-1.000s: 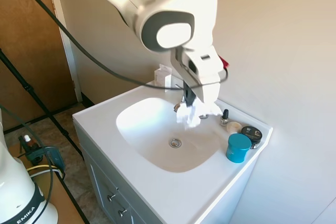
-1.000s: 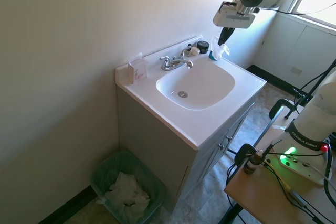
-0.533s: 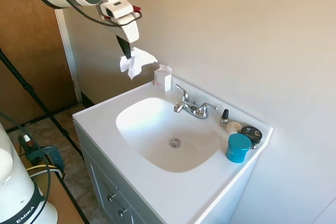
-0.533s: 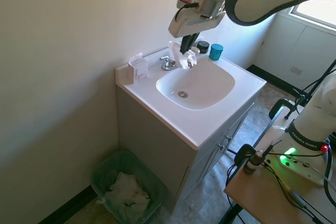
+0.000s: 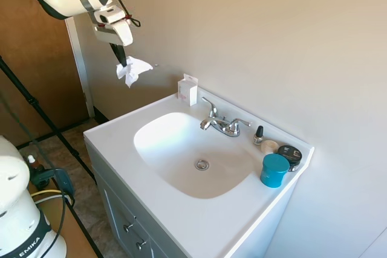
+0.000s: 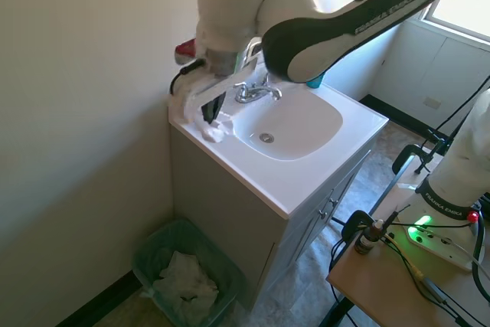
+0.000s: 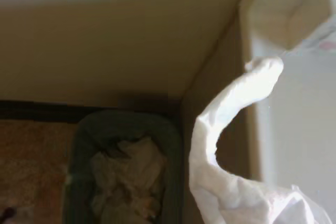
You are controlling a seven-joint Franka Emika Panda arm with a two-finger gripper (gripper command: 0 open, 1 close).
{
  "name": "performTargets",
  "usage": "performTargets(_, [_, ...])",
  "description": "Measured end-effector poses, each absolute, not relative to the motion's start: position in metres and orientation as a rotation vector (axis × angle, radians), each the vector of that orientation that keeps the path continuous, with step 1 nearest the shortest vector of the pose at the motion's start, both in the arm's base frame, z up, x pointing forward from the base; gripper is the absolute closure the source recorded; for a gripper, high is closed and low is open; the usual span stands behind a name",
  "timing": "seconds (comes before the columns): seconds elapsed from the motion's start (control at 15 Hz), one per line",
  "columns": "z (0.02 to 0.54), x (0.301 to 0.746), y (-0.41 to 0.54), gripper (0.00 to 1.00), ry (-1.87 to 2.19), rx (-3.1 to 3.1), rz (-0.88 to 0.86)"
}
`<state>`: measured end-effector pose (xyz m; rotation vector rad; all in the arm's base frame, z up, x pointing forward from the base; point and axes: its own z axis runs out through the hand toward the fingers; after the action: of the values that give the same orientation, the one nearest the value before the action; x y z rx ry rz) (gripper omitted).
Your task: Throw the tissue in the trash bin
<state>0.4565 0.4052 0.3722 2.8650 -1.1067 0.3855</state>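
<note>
While the fingers [image 5: 123,63] pinch the tissue [image 5: 134,69], well below them the trash bin [image 6: 150,250] holds crumpled white paper [image 6: 184,281].

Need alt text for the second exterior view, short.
The gripper holds a tissue above the vanity's left corner. A green trash bin with crumpled paper inside sits on the floor below, beside the vanity.

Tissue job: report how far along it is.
Done: the tissue is off the counter, pinched in the shut pincer and held in the air past the vanity's end, near the wall. In hand: the carry toward the trash bin, which sits on the floor beside the vanity. Left: get above the bin and let go.
</note>
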Motion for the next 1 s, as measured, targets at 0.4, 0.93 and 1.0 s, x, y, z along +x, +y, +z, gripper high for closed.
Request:
performTargets(0.4, [0.256,0.483,0.449,1.0,-1.043,2.791,0.239])
performTargets(0.93, [0.153,0.503,0.46,0.0,-1.076,2.712,0.089])
performTargets(1.0, [0.15,0.504,0.462,0.0,-1.08,2.706,0.076])
